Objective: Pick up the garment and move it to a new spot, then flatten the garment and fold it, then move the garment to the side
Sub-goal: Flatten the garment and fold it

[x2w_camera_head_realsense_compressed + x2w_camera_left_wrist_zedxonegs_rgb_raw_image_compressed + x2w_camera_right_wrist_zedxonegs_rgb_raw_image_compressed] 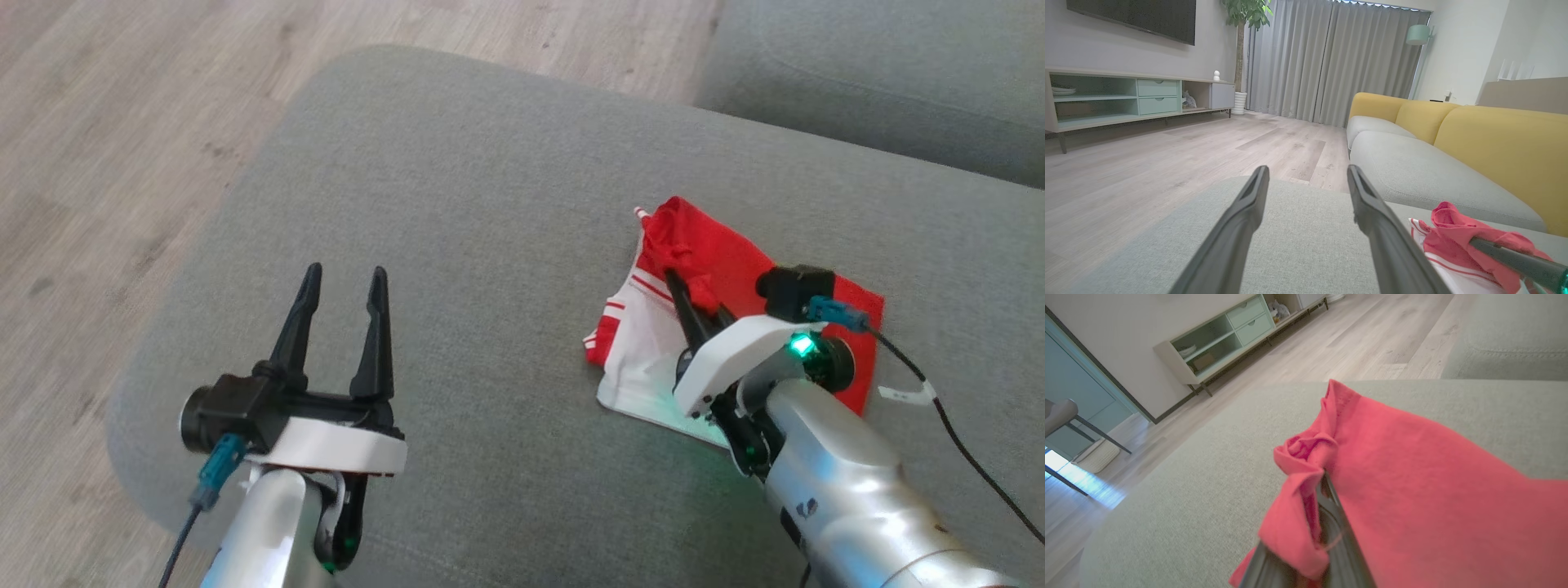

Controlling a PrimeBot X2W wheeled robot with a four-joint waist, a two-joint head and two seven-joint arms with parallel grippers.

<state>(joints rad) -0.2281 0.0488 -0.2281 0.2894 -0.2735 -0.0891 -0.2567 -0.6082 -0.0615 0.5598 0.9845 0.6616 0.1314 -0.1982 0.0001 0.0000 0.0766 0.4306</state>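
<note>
- Head view: the garment (727,265) sits bunched on the grey cushion (490,188), over on the right. The right gripper (679,284) is clamped on its red fold, I'd guess to lift it.
- Left wrist view: the left gripper (1307,169) hovers with its jaws wide apart and empty, probably on standby for flattening.
- Right wrist view: red cloth wraps the pinched fingers (1345,555).

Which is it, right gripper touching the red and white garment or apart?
Touching. Right wrist view shows the right gripper shut on the red and white garment, cloth bunched around its fingers.
</note>
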